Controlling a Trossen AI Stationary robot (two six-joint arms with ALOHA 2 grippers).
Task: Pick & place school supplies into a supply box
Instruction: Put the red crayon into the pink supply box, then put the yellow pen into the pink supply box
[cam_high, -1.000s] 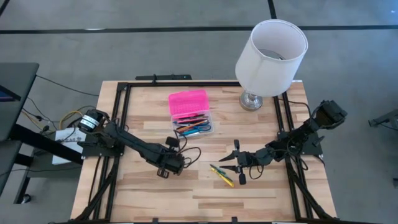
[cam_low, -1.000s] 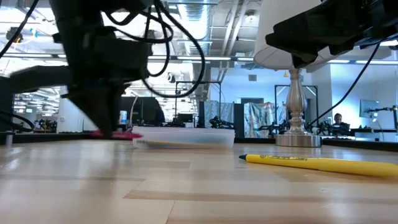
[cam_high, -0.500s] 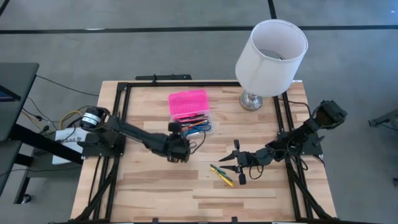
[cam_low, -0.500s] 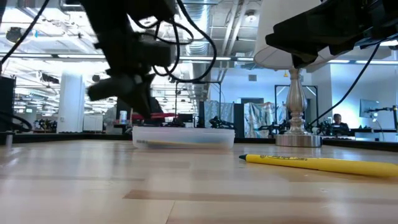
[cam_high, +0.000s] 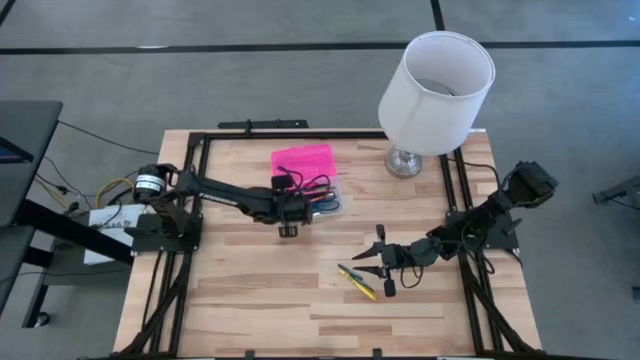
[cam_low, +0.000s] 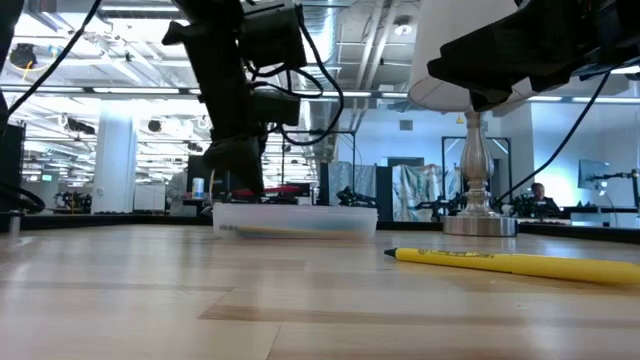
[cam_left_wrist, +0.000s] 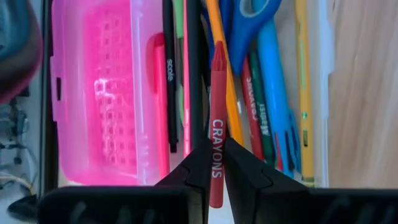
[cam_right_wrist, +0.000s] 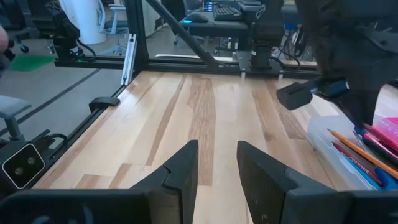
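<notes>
The supply box lies open at the table's far middle, its pink lid (cam_high: 303, 158) beside its clear base (cam_high: 318, 204), which holds several pens, pencils and blue-handled scissors (cam_left_wrist: 249, 37). My left gripper (cam_high: 288, 224) hangs over the base's near end, shut on a red crayon (cam_left_wrist: 216, 118). A yellow marker (cam_low: 510, 263) and a green pen (cam_high: 352, 274) lie on the table right of the middle. My right gripper (cam_high: 372, 262) stands open just beside them, holding nothing. My left gripper pinches the red crayon between its two fingertips (cam_left_wrist: 200, 167), at the labelled part of its shaft (cam_left_wrist: 216, 158). The fingers slant down from the table's near left. The crayon sticks out ahead of the fingertips, its pointed end (cam_left_wrist: 218, 51) clear above the pens in the base and parallel to them.
A lamp with a wide white shade (cam_high: 437, 90) stands on a metal foot (cam_high: 405, 162) at the far right, close to the box. A black frame (cam_high: 200, 160) runs along the table's edges. Bare wood lies near and left.
My left gripper has swung from the table's near left toward the far edge and the box, rising a little and rolling, with the red crayon still pinched. It now hangs over the clear base. My right gripper has kept still.
</notes>
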